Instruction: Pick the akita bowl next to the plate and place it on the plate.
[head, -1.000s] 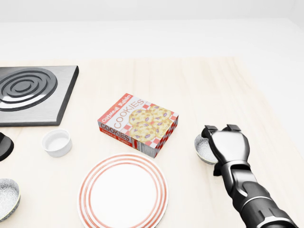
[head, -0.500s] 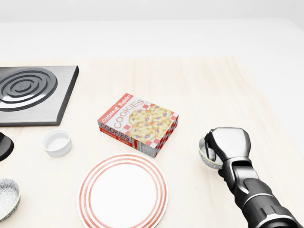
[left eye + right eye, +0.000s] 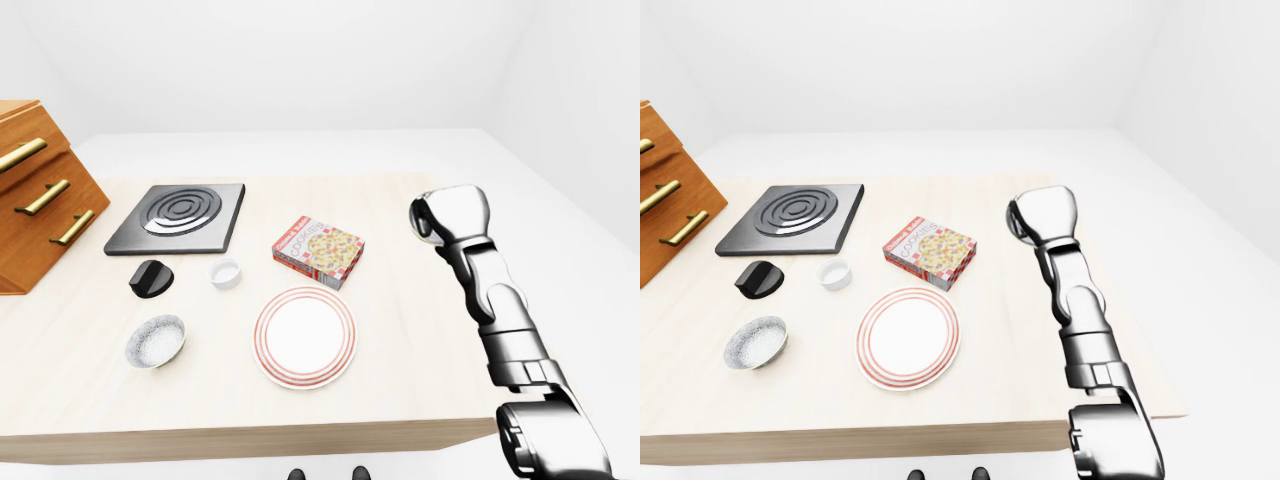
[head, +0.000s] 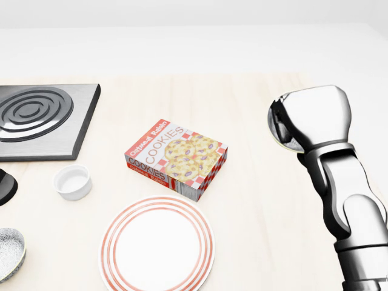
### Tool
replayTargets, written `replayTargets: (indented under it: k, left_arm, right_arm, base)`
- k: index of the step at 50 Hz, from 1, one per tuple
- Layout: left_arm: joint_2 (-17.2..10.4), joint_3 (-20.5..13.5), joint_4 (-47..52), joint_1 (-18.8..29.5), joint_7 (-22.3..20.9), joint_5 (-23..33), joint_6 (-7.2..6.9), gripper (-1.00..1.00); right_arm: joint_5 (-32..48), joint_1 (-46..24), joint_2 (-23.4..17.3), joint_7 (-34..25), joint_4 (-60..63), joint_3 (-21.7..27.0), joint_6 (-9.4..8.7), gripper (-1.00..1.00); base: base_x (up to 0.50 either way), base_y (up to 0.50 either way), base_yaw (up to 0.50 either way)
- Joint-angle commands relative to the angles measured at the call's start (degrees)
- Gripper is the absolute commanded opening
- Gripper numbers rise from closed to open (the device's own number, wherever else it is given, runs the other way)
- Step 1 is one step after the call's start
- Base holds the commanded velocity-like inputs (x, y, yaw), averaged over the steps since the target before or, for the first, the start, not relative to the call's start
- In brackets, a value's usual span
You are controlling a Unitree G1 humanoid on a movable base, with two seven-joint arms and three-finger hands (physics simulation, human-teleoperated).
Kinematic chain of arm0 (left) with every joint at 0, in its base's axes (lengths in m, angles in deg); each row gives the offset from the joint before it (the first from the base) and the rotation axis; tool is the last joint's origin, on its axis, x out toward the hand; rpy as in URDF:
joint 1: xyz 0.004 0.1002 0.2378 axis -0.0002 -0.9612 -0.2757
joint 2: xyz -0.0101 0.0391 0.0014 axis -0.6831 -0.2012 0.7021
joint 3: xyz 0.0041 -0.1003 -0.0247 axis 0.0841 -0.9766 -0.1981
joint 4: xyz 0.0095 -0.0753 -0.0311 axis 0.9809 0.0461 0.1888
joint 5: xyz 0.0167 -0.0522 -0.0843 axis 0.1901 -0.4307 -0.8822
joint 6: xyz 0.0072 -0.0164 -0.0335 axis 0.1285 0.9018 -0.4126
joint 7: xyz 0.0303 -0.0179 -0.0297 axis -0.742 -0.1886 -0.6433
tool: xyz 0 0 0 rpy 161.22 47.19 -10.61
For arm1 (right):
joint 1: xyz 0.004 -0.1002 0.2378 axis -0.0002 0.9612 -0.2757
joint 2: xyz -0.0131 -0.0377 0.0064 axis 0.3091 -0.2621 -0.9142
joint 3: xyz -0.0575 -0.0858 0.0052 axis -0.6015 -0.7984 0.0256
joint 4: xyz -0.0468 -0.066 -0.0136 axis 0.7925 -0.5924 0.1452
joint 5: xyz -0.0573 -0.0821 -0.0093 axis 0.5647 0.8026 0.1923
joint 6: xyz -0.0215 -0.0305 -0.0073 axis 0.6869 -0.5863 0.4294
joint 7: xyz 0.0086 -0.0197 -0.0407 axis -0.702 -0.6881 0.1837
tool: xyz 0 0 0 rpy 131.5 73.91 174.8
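Note:
My right hand [image 4: 298, 121] hangs well above the table at the right of the head view, its silver back turned to the camera. Its fingers are shut on the akita bowl [image 4: 276, 131], of which only a thin grey rim shows at the hand's left edge. In the left-eye view the bowl [image 3: 419, 216] is a dark sliver beside the palm. Flat on the table, down and left of the hand, lies the white plate with red rings [image 4: 157, 245]. Nothing is on the plate. My left hand does not show in any view.
A cookies box [image 4: 177, 157] lies behind the plate, to the right of the stove burner [image 4: 36, 115]. A white ramekin [image 4: 73, 182] and a black knob [image 3: 150, 277] stand left of the plate, with a second speckled bowl [image 3: 155, 341] lower left. A wooden drawer cabinet [image 3: 40, 190] stands at the far left.
My right hand shut on the bowl at the table's right side and raised it off the table. The hand now sits much higher in the head view.

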Motion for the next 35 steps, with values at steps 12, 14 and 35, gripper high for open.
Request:
replayTargets:
  k: [12, 14, 35]
  left_arm:
    - [0.05, 0.02, -0.11, 0.02, 0.05, -0.04, 0.00, 1.00]
    - [-0.08, -0.11, -0.06, -0.20, -0.04, -0.18, 0.00, 1.00]
    - [-0.20, -0.47, 0.09, -0.48, -0.31, -0.30, 0.00, 1.00]
  right_arm:
    - [0.86, 3.25, 5.38, -24.40, 36.81, 1.42, 0.07, -1.00]
    - [1.47, 2.63, 5.67, -24.02, 36.73, 0.72, 0.07, -1.00]
    - [8.96, 8.39, 19.18, -26.16, 39.76, -10.55, 0.07, -1.00]
  base:
    - [0.00, 0.00, 0.00]
    - [0.00, 0.00, 0.00]
    - [0.00, 0.00, 0.00]
